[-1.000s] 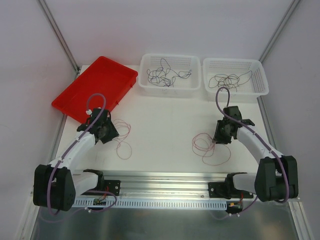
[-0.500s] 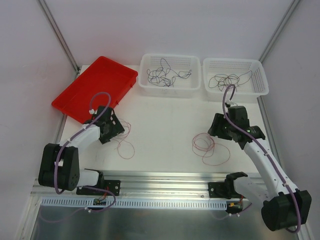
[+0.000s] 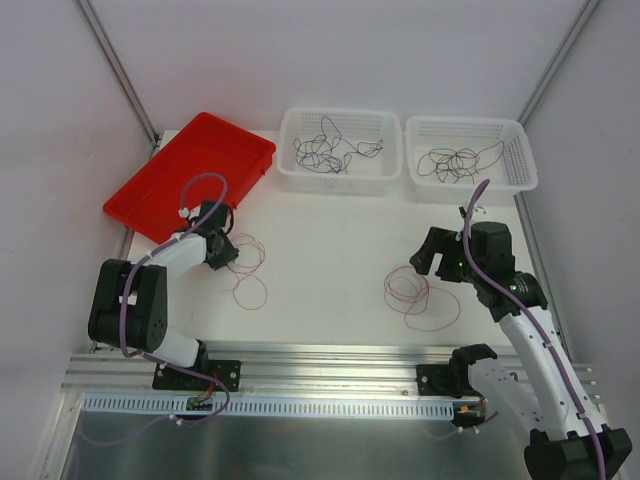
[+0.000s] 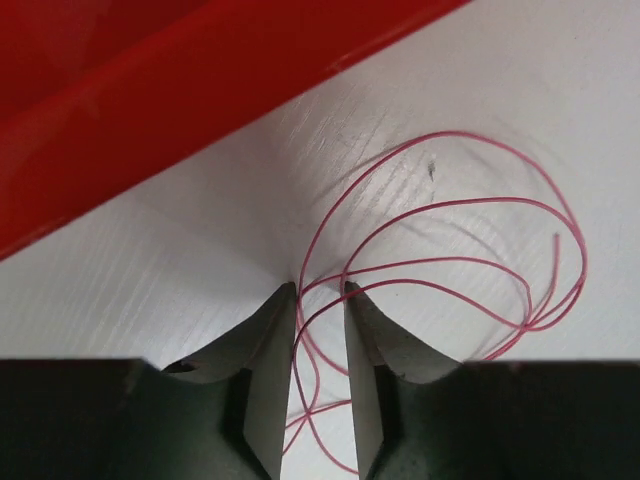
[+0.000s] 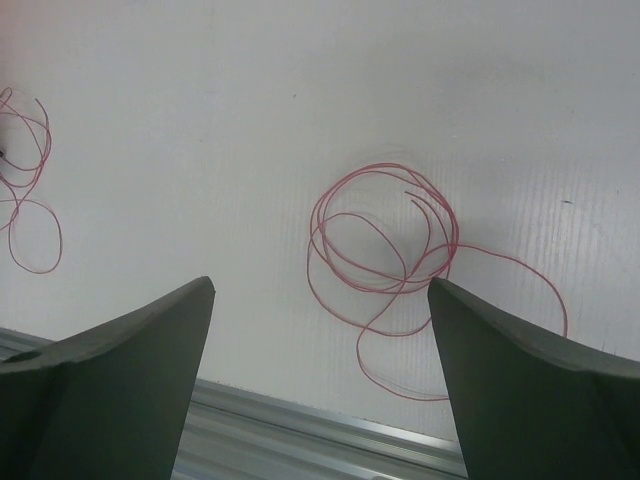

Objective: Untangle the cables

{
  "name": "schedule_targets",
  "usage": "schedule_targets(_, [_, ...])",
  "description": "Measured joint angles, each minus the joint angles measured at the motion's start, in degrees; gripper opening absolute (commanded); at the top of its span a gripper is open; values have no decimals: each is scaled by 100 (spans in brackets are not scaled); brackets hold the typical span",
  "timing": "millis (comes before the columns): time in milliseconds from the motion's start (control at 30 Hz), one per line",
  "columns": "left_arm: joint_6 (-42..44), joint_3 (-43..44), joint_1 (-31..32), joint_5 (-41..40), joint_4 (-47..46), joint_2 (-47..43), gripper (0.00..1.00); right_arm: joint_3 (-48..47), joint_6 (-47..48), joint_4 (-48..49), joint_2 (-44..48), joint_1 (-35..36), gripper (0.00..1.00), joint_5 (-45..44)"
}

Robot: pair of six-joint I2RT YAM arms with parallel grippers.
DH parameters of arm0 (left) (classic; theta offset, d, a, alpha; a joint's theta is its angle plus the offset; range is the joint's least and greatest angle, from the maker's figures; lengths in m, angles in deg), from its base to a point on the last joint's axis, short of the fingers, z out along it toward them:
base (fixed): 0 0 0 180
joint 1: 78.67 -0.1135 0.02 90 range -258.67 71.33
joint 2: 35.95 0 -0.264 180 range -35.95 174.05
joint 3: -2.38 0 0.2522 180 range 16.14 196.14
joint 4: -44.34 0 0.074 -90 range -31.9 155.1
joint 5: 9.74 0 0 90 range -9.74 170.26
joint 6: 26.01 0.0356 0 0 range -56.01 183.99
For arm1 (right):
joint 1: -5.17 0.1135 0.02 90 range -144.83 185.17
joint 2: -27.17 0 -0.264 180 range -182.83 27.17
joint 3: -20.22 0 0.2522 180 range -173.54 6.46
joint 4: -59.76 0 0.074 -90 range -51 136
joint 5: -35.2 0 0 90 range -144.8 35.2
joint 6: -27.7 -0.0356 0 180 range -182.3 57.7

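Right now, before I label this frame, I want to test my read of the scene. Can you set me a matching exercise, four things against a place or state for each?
Things:
1. left claw
2. right claw
3. red tray
4. right basket

Places or states:
A. far right, dark cables inside
B. wide open over a pink coil
C. far left of the table
D. narrow gap with pink strands running through it

Pairs: 1-D, 2-B, 3-C, 4-A
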Motion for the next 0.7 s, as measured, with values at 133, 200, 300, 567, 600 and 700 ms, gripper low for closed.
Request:
schedule_targets(133, [-22, 42, 0, 15, -114, 118, 0, 0, 13, -7, 22, 0, 93, 2])
schedule_targets(200, [-17, 66, 2, 35, -168, 155, 0, 0, 22, -9, 31, 0, 93, 0])
schedule_targets(300, [-13, 68, 7, 70, -188, 160, 0, 4, 31, -11, 68, 0, 94, 0])
schedule_targets(567, [17, 68, 243, 435, 229, -181, 0, 4, 46, -127, 181, 4, 94, -11])
schedule_targets(600, [26, 85, 273, 487, 343, -330, 0, 7, 46, -140, 188, 4, 94, -15])
schedule_targets(700, [109, 450, 275, 570, 778, -776, 0, 7, 46, -192, 212, 4, 94, -26])
